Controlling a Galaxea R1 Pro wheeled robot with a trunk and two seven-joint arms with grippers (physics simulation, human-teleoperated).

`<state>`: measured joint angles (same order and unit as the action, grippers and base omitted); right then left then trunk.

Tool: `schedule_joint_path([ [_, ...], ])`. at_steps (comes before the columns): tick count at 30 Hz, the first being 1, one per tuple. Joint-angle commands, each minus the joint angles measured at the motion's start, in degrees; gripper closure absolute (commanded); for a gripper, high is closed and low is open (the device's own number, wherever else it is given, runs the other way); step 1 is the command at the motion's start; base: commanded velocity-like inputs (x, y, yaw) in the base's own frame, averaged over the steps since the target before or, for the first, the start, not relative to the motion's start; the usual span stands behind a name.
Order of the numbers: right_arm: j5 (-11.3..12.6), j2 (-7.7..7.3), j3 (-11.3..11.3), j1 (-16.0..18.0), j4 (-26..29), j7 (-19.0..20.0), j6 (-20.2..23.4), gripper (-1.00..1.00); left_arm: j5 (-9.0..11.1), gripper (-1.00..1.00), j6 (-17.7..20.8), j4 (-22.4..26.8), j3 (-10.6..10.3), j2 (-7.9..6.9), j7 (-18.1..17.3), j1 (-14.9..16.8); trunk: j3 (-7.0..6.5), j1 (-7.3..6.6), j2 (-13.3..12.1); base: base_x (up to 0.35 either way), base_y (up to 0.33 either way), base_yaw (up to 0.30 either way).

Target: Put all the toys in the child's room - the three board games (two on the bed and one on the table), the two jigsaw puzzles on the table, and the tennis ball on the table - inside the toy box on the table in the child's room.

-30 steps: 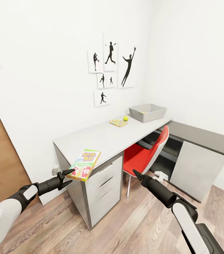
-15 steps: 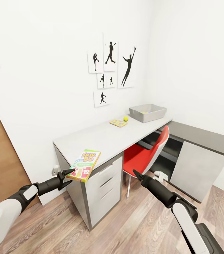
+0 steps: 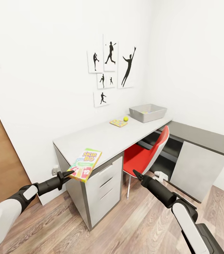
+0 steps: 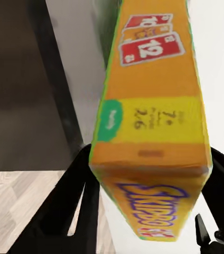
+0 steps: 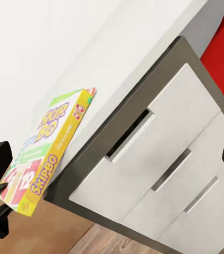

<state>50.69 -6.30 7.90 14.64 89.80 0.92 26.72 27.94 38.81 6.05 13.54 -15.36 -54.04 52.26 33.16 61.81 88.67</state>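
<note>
SKIP-BO box, head view: the green-and-red yellow-edged game box is clamped at its near end by the left gripper, its long axis running toward the light grey sloping-sided toy box far along the grey table.
Left wrist view: black fingers are pressed on both box sides.
Right wrist view: the box overhangs the table corner.
Right gripper: open and empty.

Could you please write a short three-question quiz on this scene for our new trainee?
1. True or false: the left gripper holds the SKIP-BO box over the table's near corner.
2. What lies nearest the tennis ball? A) red chair B) jigsaw puzzle C) red wall button
3. Fill in: the toy box stands at the table's ___ end.

Key: 1 true; 2 B, the jigsaw puzzle; 3 far.
</note>
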Motion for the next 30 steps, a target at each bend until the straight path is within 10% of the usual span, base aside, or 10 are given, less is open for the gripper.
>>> schedule_joint_path([
  [1, 0.15, -0.03, 0.01, 0.04, 0.03, 0.05, 0.2, -1.0, -0.78, 1.0, -0.04, -0.04, -0.09, 0.03, -0.19, 0.03, 0.06, 0.0, 0.03, 0.0, 0.0, 0.0],
  [30, 0.2, -0.03, 0.01, 0.04, 0.03, 0.05, 0.18, -1.0, -0.78, 1.0, -0.14, 0.14, -0.09, 0.07, -0.28, 0.03, -4.07, -5.05, -9.2, 0.0, 0.0, 0.0],
])
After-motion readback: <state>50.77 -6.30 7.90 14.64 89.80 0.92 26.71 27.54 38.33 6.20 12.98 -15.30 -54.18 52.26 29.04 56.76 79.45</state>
